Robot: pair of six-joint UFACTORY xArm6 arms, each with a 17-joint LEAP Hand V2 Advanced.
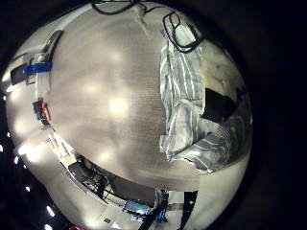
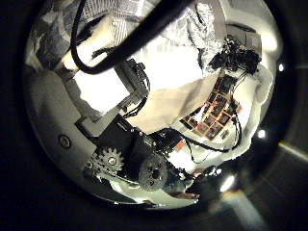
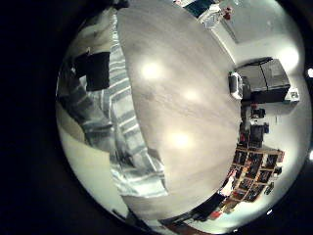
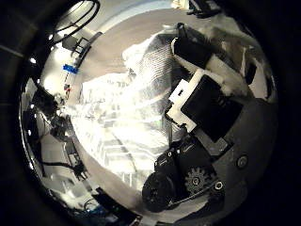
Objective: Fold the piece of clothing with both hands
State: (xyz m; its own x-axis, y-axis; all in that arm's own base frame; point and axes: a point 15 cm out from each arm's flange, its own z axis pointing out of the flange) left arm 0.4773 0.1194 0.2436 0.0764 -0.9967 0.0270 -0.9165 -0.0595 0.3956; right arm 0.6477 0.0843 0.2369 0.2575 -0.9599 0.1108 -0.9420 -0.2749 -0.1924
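Observation:
The left thumb side palm view shows the left hand (image 2: 111, 91) curled, with cloth (image 2: 188, 29) just beyond it. In the right little finger side palm view the cloth (image 3: 117, 117) runs close by the palm, with a fingertip (image 3: 95, 69) on it. In the right thumb side palm view the right hand (image 4: 202, 99) curls over the cloth (image 4: 118, 118), which fills much of the view.
The table's bare wood-grain top (image 3: 186, 98) stretches wide beside the cloth. Shelves and equipment (image 3: 256, 83) stand in the room past the table's edge. More clutter (image 1: 96, 177) lies beyond the far edge in the left little finger side palm view.

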